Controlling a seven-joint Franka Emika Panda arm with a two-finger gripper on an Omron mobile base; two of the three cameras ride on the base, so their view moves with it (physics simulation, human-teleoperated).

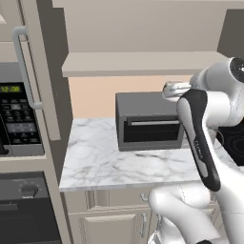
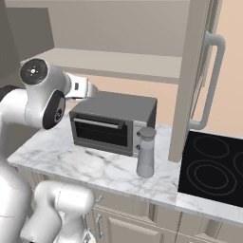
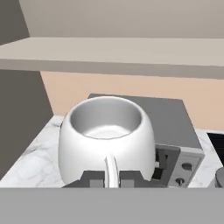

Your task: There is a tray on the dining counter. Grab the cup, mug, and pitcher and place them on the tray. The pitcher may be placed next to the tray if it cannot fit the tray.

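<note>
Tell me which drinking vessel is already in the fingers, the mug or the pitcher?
The mug: the squat white bowl-shaped one, its handle pinched between the fingers above the toaster oven. The tall grey pitcher stands free on the counter.

Domestic kitchen, rendered. White grey-veined marble countertop (image 1: 119,157) over beige cabinet fronts with metal pulls. Grey toaster oven (image 2: 114,122) on the counter against a peach wall. Black glass cooktop (image 2: 213,168) with ringed burners set in the counter. Built-in microwave (image 1: 19,116) with lit clock above a wall oven (image 1: 26,209). Beige shelf (image 1: 143,63) overhead.
</note>
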